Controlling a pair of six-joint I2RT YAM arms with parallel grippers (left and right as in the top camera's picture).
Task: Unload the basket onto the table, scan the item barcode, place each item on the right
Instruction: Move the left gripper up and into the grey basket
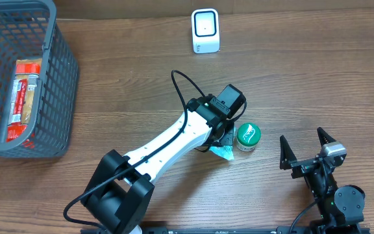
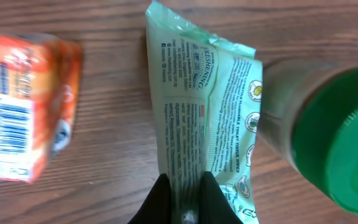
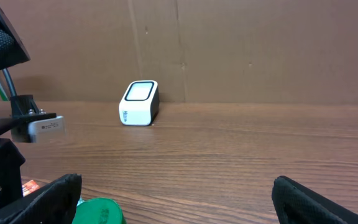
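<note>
**Operator:** What do the jaws hold?

**Guide:** Left wrist view, bottom centre: your left gripper (image 2: 185,202) is pinched almost closed on the end seam of the wipes packet (image 2: 207,118). The packet is held up off the table (image 2: 117,37), with an orange box (image 2: 17,134) near one side and a green-lidded jar (image 2: 328,134) just beside the other. Your right gripper (image 1: 307,151) stands spread wide, holding nothing, well apart from the packet.

**Operator:** How will the packet handle?

**Guide:** Judge it light, soft and slick, being film wrap over moist tissue. Lifted by one end it will likely droop and fold, wrinkling the print. The upper face shows text and icons but no barcode, so you cannot tell where the code sits. A hold deeper across the body, clear of the code, would probably keep it flatter. The scanner (image 1: 205,30) stands at the table's far side, well apart from the packet.
</note>
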